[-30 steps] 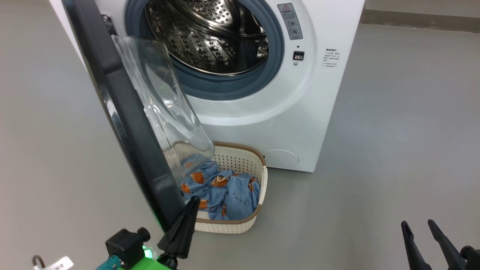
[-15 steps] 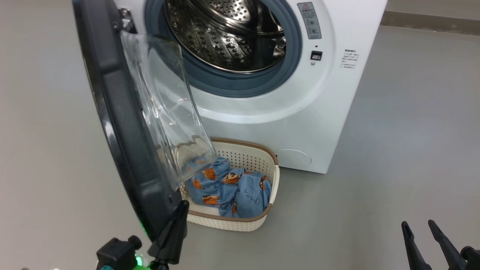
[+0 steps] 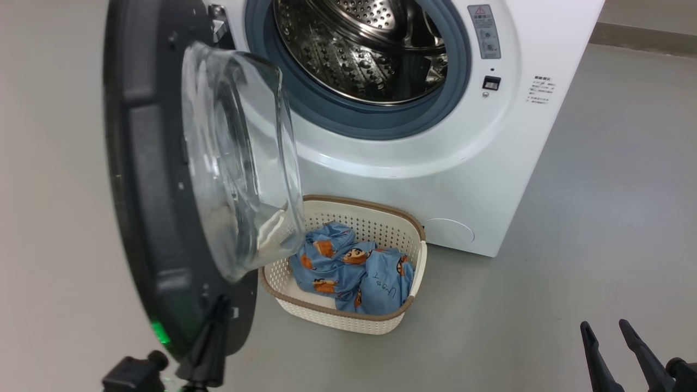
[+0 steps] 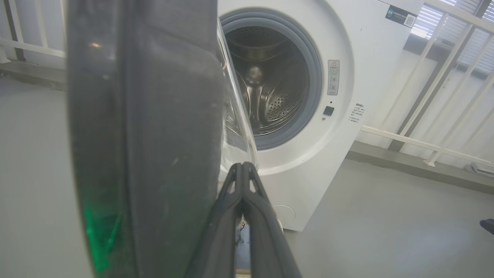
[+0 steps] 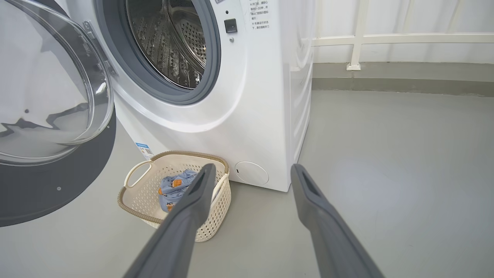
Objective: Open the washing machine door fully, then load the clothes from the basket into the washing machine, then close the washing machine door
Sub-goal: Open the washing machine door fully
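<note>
Pushing fingers: the left gripper [image 4: 242,166] has its two fingers pressed together with nothing between them. The tips sit right at the inner side of the lower rim of the washing machine door [image 3: 141,190]. Real contact or a hair off, can't tell.
Door: swung well out and roughly edge-on in the left wrist view, with the glass bowl [image 3: 239,163] bulging toward the machine. I'd say it's not fully open yet.
How I'd do it: push on the black rim, not the glass, and follow the arc around the hinge [image 3: 218,22] instead of shoving straight — closed tips can skid off a glossy rim pretty easily. Go slow near the end stop so the door doesn't bounce back.
Machine: the washing machine [image 3: 435,163] shows its drum [image 3: 370,49] wide open, and it looks empty.
Basket: the basket [image 3: 348,321] sits on the floor [image 3: 544,272] just in front of the machine, under the opening. In the head view the bowl overlaps its left end, but the right wrist view shows the door off to one side of it, so I reckon swinging wider only frees it up.
Clothes: the clothes [image 3: 354,269] are bunched inside the basket, none loaded.
Right side: the right gripper [image 5: 252,170] has its fingers spread apart and holds nothing, hanging above the floor well to the right of the basket — handy for the first grab.
</note>
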Available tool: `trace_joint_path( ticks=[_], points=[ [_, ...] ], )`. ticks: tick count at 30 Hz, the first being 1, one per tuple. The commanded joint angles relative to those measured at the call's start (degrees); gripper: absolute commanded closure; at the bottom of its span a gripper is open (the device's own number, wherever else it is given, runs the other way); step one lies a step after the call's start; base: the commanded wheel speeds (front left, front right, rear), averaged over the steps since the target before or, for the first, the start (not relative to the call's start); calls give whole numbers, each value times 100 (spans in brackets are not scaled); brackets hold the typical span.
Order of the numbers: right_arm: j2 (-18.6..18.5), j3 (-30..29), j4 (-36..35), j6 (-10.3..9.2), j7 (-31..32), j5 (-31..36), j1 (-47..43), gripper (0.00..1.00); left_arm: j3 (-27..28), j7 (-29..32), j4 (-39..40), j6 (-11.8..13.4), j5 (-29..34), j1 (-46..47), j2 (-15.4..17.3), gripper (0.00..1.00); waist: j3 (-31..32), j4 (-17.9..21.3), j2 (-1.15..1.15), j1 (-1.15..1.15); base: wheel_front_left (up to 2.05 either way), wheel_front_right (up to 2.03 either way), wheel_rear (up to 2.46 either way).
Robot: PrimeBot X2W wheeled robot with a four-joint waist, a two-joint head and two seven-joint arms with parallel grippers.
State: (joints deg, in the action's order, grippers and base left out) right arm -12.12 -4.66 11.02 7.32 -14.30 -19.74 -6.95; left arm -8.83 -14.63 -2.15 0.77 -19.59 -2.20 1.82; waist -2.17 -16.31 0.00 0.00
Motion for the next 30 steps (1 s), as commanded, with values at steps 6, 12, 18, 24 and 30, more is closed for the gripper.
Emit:
trace_joint_path(
  ticks=[6,12,18,24,30],
  points=[
    [-64,103,-166,17,-70,40,97,0,823,-37,79,94,196,116,106,100,-79,-69,0,0,0,0,0],
    [-84,111,-177,17,-70,22,150,0,1476,-37,-26,30,412,210,108,100,-205,-59,0,0,0,0,0],
    [-126,94,-206,17,-70,3,199,0,2110,-37,-169,-46,546,454,146,100,-378,-49,0,0,0,0,0],
    [-196,96,-236,17,-70,-16,279,0,2736,-37,-419,-111,607,826,266,100,-552,-36,0,0,0,0,0],
    [-249,111,-247,17,-70,-32,349,0,3156,-37,-626,-156,713,1079,390,100,-664,-7,0,0,0,0,0]
  ],
)
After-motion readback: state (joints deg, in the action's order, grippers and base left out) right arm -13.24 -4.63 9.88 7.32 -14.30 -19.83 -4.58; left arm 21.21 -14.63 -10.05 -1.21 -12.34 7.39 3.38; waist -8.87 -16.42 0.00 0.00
